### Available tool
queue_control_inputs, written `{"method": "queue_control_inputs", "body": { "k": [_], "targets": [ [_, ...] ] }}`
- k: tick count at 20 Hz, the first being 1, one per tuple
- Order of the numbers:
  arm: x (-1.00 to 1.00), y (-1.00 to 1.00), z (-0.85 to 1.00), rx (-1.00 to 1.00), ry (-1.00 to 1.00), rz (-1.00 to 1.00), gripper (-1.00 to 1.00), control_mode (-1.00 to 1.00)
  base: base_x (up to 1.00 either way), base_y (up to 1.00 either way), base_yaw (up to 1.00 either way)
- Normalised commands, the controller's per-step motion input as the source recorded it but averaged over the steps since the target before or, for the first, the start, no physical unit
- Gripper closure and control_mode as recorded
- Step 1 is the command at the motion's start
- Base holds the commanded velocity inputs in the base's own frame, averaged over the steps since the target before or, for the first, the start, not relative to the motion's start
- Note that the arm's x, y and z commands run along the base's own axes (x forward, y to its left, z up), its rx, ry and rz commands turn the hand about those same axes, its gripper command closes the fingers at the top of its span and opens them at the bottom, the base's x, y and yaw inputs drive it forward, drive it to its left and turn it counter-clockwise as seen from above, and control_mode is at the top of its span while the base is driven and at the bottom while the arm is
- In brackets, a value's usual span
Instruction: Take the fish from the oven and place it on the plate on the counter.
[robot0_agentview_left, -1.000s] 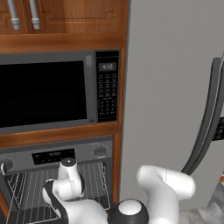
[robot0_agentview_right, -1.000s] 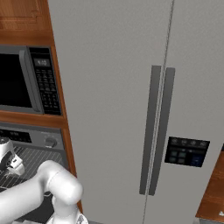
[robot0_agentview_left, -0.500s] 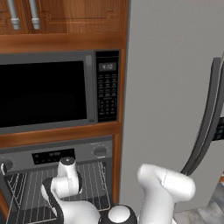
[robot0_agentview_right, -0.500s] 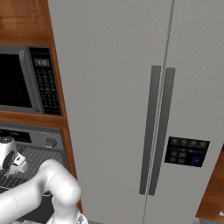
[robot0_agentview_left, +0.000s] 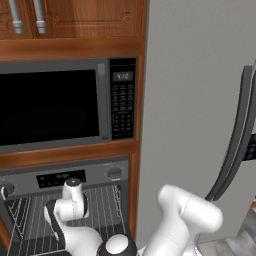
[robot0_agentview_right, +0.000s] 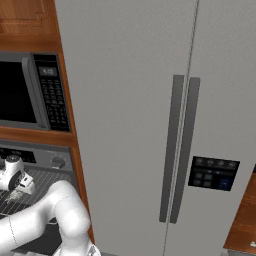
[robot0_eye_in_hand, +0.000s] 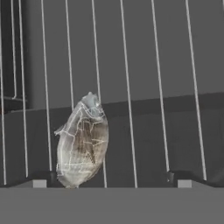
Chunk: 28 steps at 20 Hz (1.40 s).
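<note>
A rendered home kitchen, identified by the black-windowed microwave (robot0_agentview_left: 55, 105) with keypad set in brown wood cabinets (robot0_agentview_left: 80, 20), the grey steel built-in oven (robot0_agentview_left: 65, 210) with knobs and wire racks (robot0_eye_in_hand: 131, 87) beneath it, and the tall grey double-door refrigerator (robot0_agentview_right: 165, 125) with a dispenser panel alongside.

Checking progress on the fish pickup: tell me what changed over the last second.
The arm sank a little lower into the open oven, towards its wire rack, where the fish lies just ahead of the gripper. Nothing was taken hold of. Microwave, fridge and camera stayed put.
</note>
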Motion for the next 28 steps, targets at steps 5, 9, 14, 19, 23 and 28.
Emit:
{"method": "queue_control_inputs", "body": {
  "k": [5, 9, 14, 19, 23, 28],
  "targets": [
    [0.05, 0.39, -0.27, 0.00, 0.00, 0.03, -1.00, -1.00, 0.00, 0.00, 0.00],
    [0.29, 0.22, -0.32, -0.01, -0.02, 0.00, -1.00, -1.00, 0.00, 0.00, 0.00],
    [0.08, 0.12, -0.32, 0.00, 0.02, 0.00, -1.00, -1.00, 0.00, 0.00, 0.00],
    [0.00, 0.03, -0.29, 0.00, 0.04, 0.00, -1.00, -1.00, 0.00, 0.00, 0.00],
    [-0.03, 0.02, -0.23, 0.00, 0.07, 0.00, -1.00, -1.00, 0.00, 0.00, 0.00],
    [-0.11, 0.05, -0.19, 0.00, 0.05, 0.00, 1.00, -1.00, 0.00, 0.00, 0.00]
  ]
}}
